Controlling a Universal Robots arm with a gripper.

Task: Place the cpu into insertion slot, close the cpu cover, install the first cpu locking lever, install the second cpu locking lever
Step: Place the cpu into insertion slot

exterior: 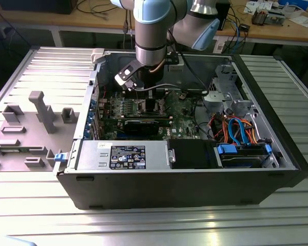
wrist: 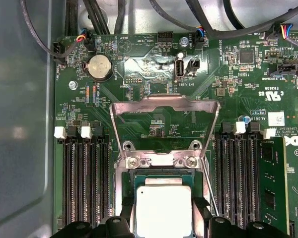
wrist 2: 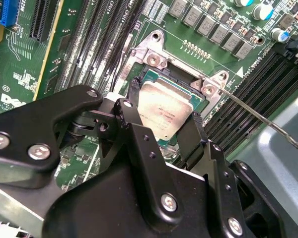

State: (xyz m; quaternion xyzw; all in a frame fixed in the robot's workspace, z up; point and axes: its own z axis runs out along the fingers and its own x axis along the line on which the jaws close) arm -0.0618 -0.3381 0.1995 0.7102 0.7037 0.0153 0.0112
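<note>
An open computer case [exterior: 174,189] sits on the ribbed metal surface [exterior: 143,228], wooden benches [exterior: 41,23] far behind. My tool [wrist 2: 165,101] grips the cpu [wrist: 164,210] by two sides, low in its socket; the cpu cover [wrist: 164,102] stands raised just beside it.

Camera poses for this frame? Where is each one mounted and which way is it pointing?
Exterior view: off the arm, raised beside the open computer case, looking down into it; the arm reaches down over the green board.
Second wrist view: on the arm, looking slantwise past the gripper at the cpu in its socket.
First wrist view: on the arm, facing the board squarely, the open cpu cover beyond the cpu.
Shared: both wrist views show cpu and gripper.
</note>
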